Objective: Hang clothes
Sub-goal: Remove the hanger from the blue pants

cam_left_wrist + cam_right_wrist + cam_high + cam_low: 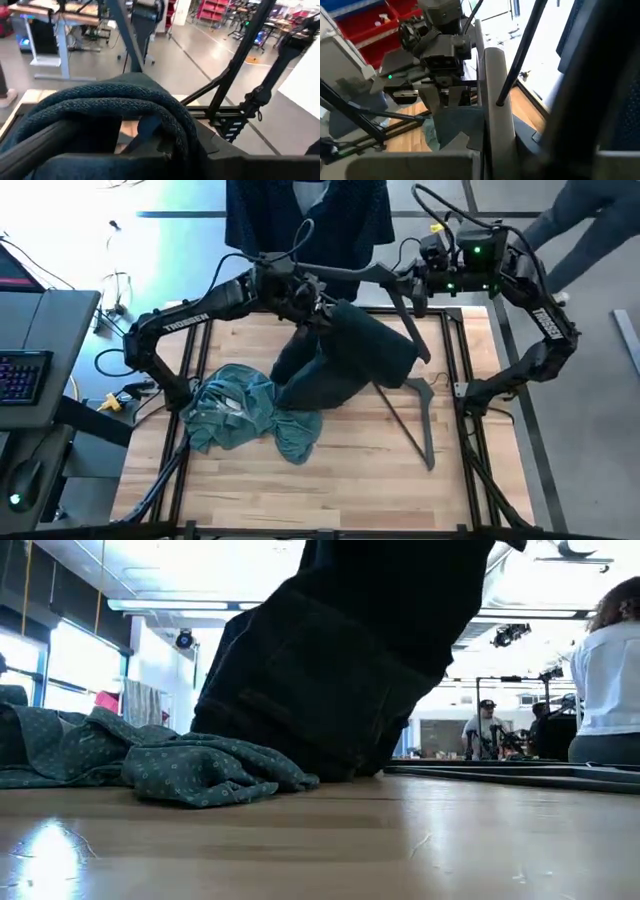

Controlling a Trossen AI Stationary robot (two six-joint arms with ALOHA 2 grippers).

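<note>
Black trousers (340, 660) hide the left end effector's fingers.

My left arm (185, 320) carries the white word TROSSEN along its dark link, and my right arm (545, 322) bears the same white word too; nothing else can be read.

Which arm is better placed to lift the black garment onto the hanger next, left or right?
Probably the left. The left gripper is already at the top of the black garment, whose fabric bunches right before its wrist camera. The right gripper is at the hanger bar.
</note>
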